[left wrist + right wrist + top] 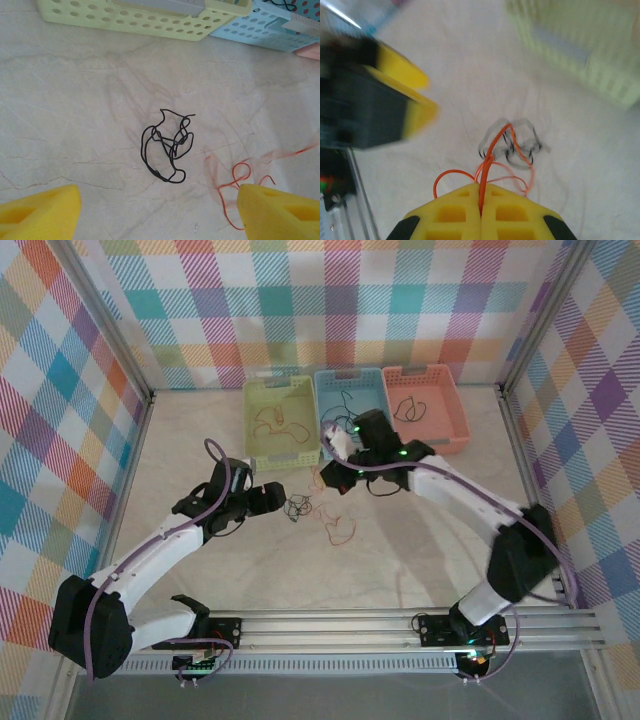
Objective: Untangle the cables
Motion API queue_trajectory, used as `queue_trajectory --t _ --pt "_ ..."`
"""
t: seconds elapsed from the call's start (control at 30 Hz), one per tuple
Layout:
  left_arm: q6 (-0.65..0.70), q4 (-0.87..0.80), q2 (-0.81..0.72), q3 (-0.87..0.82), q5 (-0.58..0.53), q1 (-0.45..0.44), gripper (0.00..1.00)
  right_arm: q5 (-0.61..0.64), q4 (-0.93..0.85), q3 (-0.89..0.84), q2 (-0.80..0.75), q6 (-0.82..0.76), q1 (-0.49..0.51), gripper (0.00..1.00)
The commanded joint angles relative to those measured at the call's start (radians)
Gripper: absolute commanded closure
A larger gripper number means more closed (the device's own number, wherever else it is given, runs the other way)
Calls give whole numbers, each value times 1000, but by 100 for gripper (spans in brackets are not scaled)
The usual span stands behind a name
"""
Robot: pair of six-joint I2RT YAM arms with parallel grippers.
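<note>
**Clamping of an orange cable by the right hand, left hand held apart**

The right hand (481, 197) is seen from its wrist view with both yellow fingers (455, 212) pressed together on an orange cable (492, 145). This strand rises from the seam between them and bends back in a slack loop, in front of the black cable (512, 147), a small loopy knot lying on the pale marbled counter (580, 165). More orange loops are spread beside and under the clamped strand.

From above, the cables (315, 512) are found at the middle of the counter, between the two hands. The black cable lies to the left, and the orange loops lie right of it and nearer. The right hand is raised, just far-right of them. The left hand (272, 497) is held just to their left, with its fingers (40, 215) wide apart and nothing between them. In its wrist view the black cable is framed between the fingers, and an orange loop is seen touching the right finger's edge.

Along the far side, a green basket (255, 445), a blue basket (372, 390) and a pink basket (450, 405) are set side by side. A thin cable is laid in each.
</note>
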Motion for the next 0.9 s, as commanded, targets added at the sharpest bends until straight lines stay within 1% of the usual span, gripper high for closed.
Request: queue_trajectory --t 0.0,0.1,0.2,0.3,0.4,0.6,0.77,0.87 --pt "-17 25 4 -17 7 22 18 9 40 25 -84 -34 -7 100" --pt "-24 28 1 -24 7 25 18 9 57 97 -122 -26 -8 100" --pt "-25 28 -1 -34 8 28 18 9 116 164 -132 -10 -11 100" --pt "-25 30 -1 -38 11 33 18 23 146 265 -94 3 -14 100" --pt "-24 29 -1 -41 14 36 18 69 153 390 -27 23 -19 100" --pt "-33 27 -11 -51 19 42 18 102 173 659 165 76 -49 100" --pt "-42 30 -30 -77 17 45 18 113 189 899 378 142 -70 100" --pt "-46 28 -37 -83 22 46 18 113 190 1055 532 193 -84 100"
